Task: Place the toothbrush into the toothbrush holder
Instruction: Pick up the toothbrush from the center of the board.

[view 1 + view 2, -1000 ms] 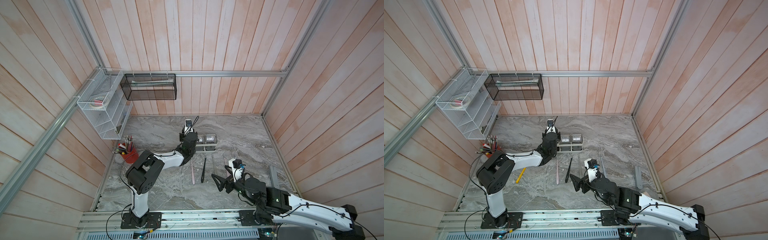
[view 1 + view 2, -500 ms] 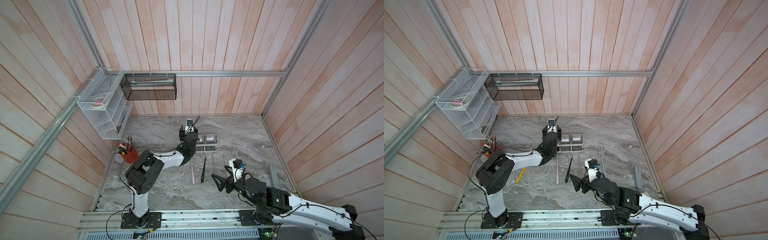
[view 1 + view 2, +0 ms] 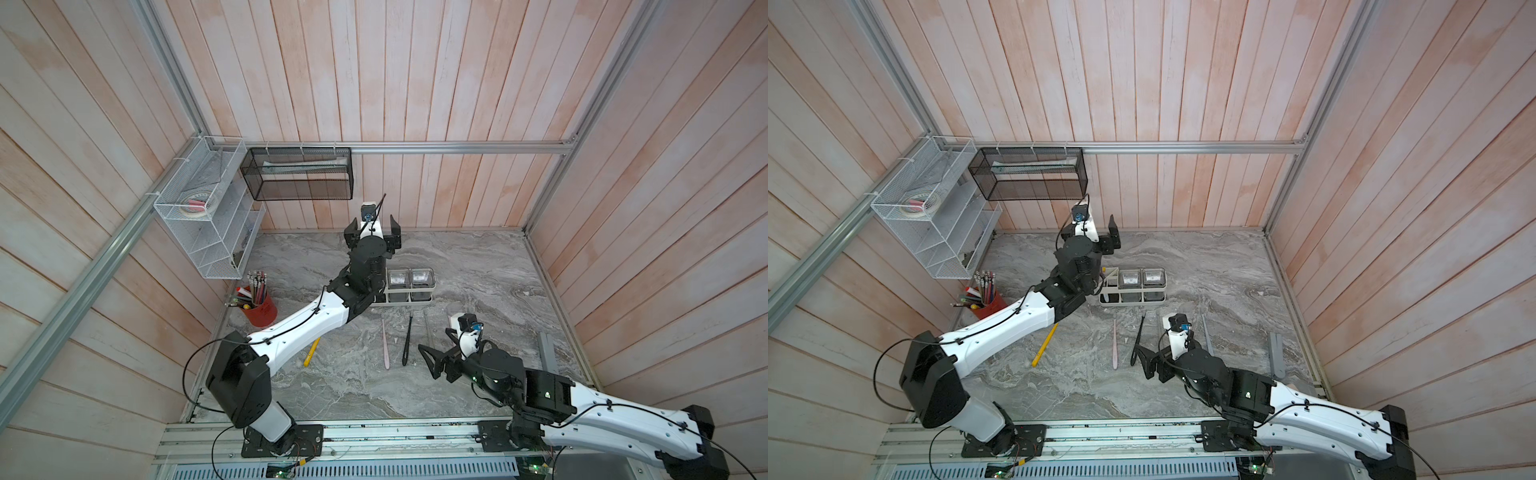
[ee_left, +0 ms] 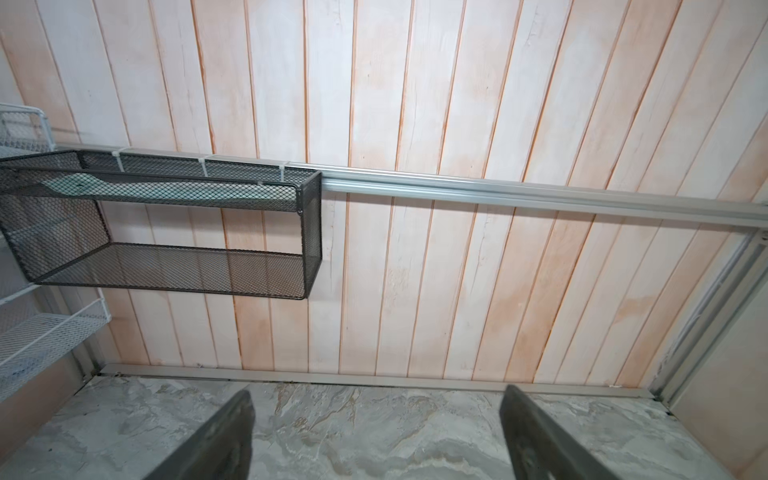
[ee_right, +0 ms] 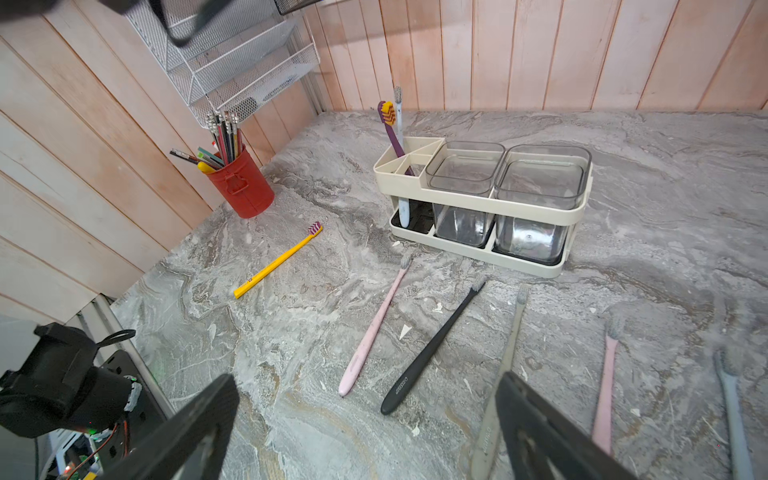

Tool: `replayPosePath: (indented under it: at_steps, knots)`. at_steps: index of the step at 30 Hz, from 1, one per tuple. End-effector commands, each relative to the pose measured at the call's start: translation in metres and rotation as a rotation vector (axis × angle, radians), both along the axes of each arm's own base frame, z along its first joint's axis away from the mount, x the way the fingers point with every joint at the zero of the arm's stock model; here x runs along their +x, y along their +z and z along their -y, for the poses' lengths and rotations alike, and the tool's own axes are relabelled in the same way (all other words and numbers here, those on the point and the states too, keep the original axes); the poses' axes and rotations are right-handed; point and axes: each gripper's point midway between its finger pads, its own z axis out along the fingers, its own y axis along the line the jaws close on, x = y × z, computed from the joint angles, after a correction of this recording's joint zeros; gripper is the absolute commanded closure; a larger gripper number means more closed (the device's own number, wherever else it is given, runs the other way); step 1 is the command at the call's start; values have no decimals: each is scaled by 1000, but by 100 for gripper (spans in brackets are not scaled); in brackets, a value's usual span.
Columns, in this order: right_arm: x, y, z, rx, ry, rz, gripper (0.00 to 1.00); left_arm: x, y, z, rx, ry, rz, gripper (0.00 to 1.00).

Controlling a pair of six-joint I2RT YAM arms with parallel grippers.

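Fingers of the left gripper (image 3: 372,230) stood spread and empty, upper middle of both top views, above the toothbrush holder (image 3: 1133,303). A purple toothbrush (image 5: 392,133) and a pale toothbrush (image 5: 398,97) stood in its divided slot, so placement looked done; a pink toothbrush (image 5: 374,328), a black toothbrush (image 5: 436,345) and others lay unplaced. Lower right, the right gripper (image 3: 440,351) gaped empty.

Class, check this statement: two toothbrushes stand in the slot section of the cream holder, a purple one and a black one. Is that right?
Not quite. Two toothbrushes do stand in the slot section of the toothbrush holder, but they are the purple toothbrush and a pale toothbrush; the black toothbrush lies flat on the table in front of it. The right wrist view shows this.
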Motion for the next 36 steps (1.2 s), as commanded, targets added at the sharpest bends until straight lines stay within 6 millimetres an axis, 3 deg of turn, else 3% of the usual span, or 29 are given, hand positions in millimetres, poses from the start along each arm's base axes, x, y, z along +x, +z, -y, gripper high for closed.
replayPosePath:
  at_steps: [1, 6, 12, 15, 25, 32, 36]
  knots:
    - [4, 1, -16, -4, 47, -54, 2, -19, -48, -37, -22, 54, -215, 5]
    - [21, -18, -44, -64, 65, -163, 2, -56, -91, -98, -134, 129, -448, 5]
    - [31, -27, -82, -81, 115, -219, 2, -93, -171, -139, -155, 232, -793, 3]
    - [36, -24, -92, -82, 116, -220, 2, -104, -195, -149, -197, 262, -904, 3]
    - [39, -16, -70, -24, 67, -194, 2, -135, -262, -163, -108, 370, -1184, 3]
    - [36, -18, -65, -42, 79, -191, 2, -133, -284, -152, -97, 291, -1228, 6]
    - [36, -22, -66, -35, 82, -192, 2, -122, -303, -134, -48, 154, -1252, 7]
